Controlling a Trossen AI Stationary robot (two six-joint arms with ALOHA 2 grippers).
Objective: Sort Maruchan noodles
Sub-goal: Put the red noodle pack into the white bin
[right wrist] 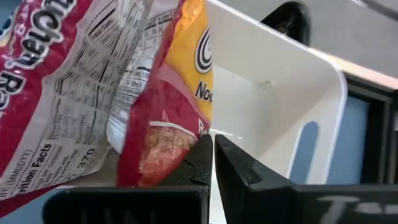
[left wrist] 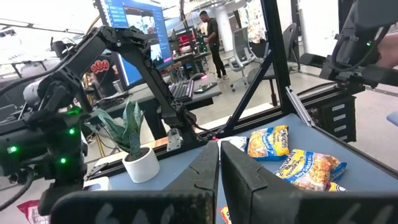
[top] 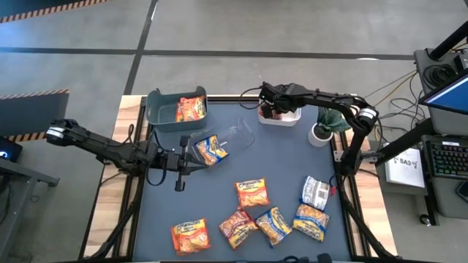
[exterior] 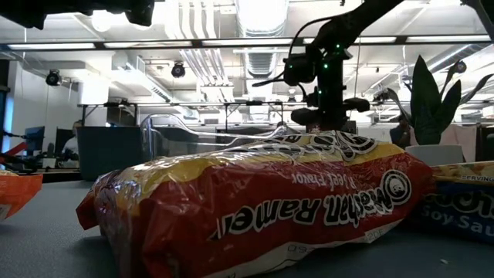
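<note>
My right gripper point(top: 270, 108) is over the white bin point(top: 289, 119) at the far middle, shut at the edge of a dark red noodle packet point(right wrist: 163, 134). A second dark red packet point(right wrist: 56, 93) leans beside it. My left gripper point(top: 186, 164) is shut and empty beside the clear bin point(top: 230, 135), which holds a blue-yellow packet point(top: 212, 150). The teal bin point(top: 164, 109) holds an orange packet point(top: 191, 109). Several loose packets lie on the near table, among them orange point(top: 252, 192), dark red point(top: 238, 225) and blue-yellow point(top: 311, 221). My right gripper pinches the dark red packet by its side edge point(right wrist: 205, 127), only at the fingertips point(right wrist: 202, 155). The packet reaches on ahead of the fingers into the white bin point(right wrist: 280, 99), against the other packet. Whether its far end rests on the bin floor is hidden.
A small potted plant point(top: 322, 131) stands at the far right, close to the right arm. A big dark red and orange packet point(exterior: 255, 208) fills the low view. Dark table surface point(top: 285, 157) shows between the bins and the loose packets.
</note>
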